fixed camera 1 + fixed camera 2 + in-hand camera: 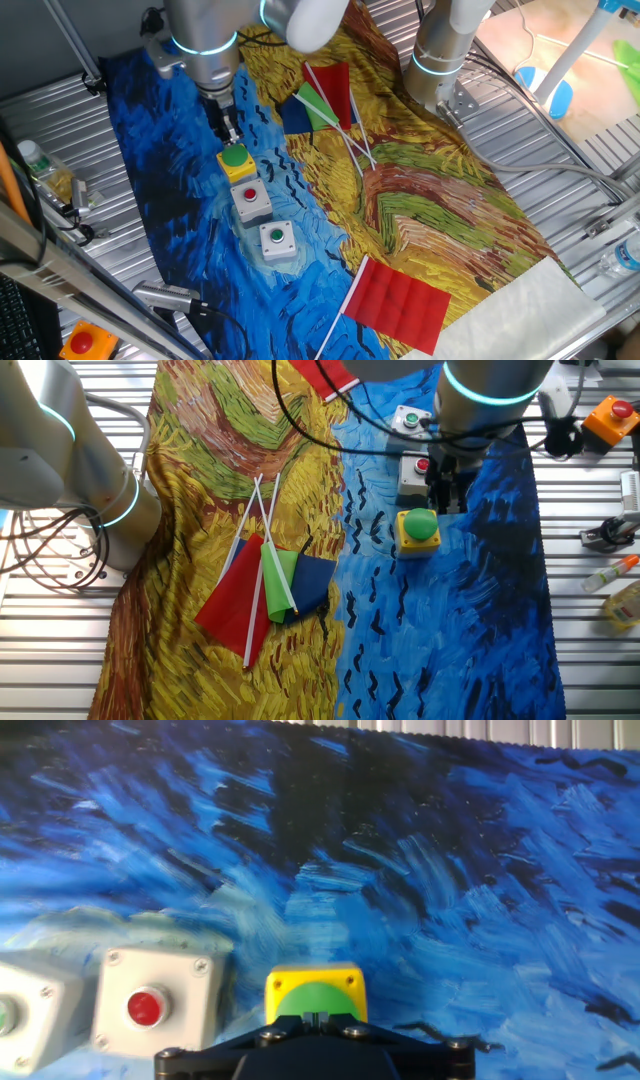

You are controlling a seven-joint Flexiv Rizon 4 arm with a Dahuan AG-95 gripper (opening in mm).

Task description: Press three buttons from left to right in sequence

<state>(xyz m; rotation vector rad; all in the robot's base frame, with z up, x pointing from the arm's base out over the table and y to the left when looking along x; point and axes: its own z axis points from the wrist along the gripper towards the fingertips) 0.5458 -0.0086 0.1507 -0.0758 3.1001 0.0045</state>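
Observation:
Three button boxes stand in a row on the blue part of the painted cloth: a yellow box with a big green dome [235, 160], a grey box with a red button [250, 197], and a grey box with a small green button [277, 238]. My gripper [231, 135] points down just over the green dome; I cannot tell whether it touches. In the hand view the fingertips [315, 1017] are shut together in front of the green dome [313, 998], with the red-button box [150, 1005] to the left. The other fixed view shows my gripper [443, 500] right beside the yellow box [418, 528].
Small flags lie on the yellow part of the cloth [320, 100], and a red flag [400, 300] lies near the front. A second arm's base [445, 50] stands at the back. An orange box with a red button [85, 343] sits off the cloth. Bottles [620, 600] lie on the slatted table.

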